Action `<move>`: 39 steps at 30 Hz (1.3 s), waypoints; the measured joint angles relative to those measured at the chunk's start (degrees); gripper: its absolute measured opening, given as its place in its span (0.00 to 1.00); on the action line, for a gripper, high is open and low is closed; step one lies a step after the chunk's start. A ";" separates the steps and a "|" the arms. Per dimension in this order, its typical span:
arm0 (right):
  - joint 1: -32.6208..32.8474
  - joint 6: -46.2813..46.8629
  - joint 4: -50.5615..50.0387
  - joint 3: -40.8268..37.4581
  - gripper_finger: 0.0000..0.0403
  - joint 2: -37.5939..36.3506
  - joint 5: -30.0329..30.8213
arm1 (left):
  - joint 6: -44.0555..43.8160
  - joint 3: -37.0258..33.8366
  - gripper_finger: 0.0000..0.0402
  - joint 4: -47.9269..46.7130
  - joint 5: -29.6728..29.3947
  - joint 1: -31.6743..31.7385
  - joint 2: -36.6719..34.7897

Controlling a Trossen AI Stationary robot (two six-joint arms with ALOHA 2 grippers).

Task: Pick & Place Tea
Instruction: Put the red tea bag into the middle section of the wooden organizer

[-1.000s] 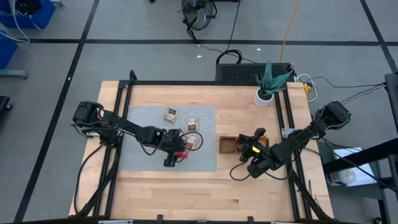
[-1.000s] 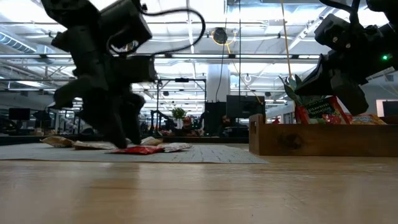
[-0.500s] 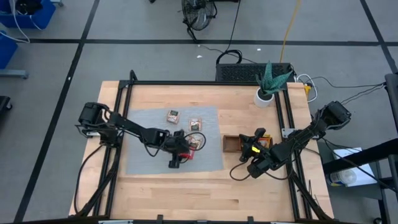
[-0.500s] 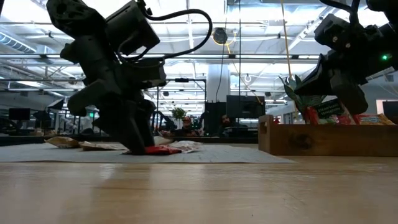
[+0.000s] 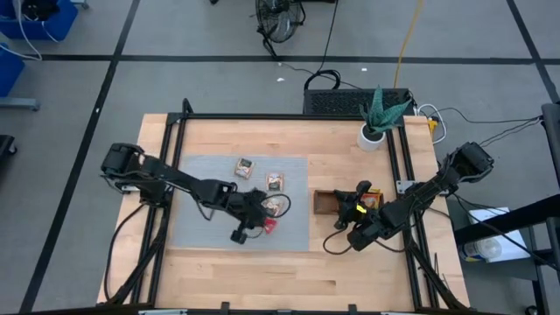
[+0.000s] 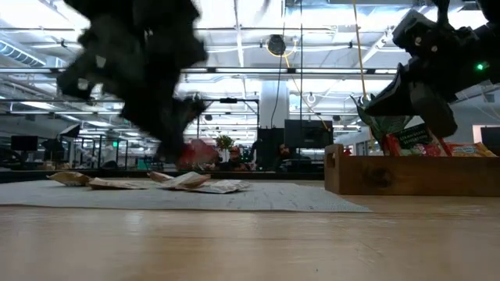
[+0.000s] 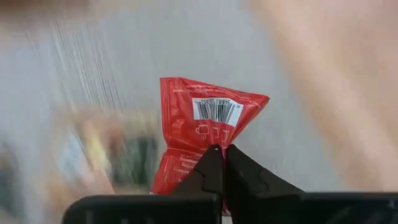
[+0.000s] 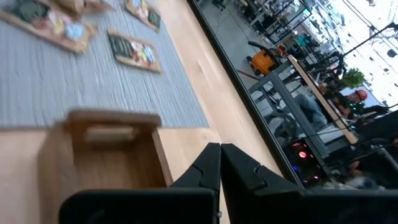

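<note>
Pinched between left gripper [image 7: 222, 163] fingertips (raised), red sachet [image 7: 202, 127] hangs.

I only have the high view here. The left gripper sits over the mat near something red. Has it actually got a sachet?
Observer: Yes. In the left wrist view the left gripper is shut on a red sachet.
Operator: Lifted, or on the mat?
Observer: Lifted; the low view shows it clear of the mat.
Operator: And the right gripper?
Observer: The right gripper is shut, empty, by the tray.
</note>
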 joint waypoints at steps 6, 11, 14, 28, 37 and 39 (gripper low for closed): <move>-1.76 -10.25 11.70 0.00 0.00 0.00 -3.23 | 22.63 0.58 0.01 10.49 3.33 -2.80 -5.29; -7.90 -25.91 32.82 -2.44 0.00 0.00 -19.04 | 37.44 0.59 0.01 18.17 17.73 -0.30 -6.72; -13.63 -34.99 52.87 -7.04 0.00 0.02 -35.30 | 41.96 0.53 0.01 22.73 27.11 2.34 -7.66; -31.04 -34.80 86.41 -8.78 0.10 6.14 -90.73 | 37.09 0.61 0.01 39.02 47.43 4.46 -7.65; -31.10 -32.79 83.17 4.19 0.42 15.21 -105.11 | 30.46 0.61 0.01 38.58 42.90 4.51 -7.65; -31.10 -33.08 82.91 5.54 0.45 15.78 -105.01 | 29.78 0.61 0.00 38.26 42.90 4.25 -7.65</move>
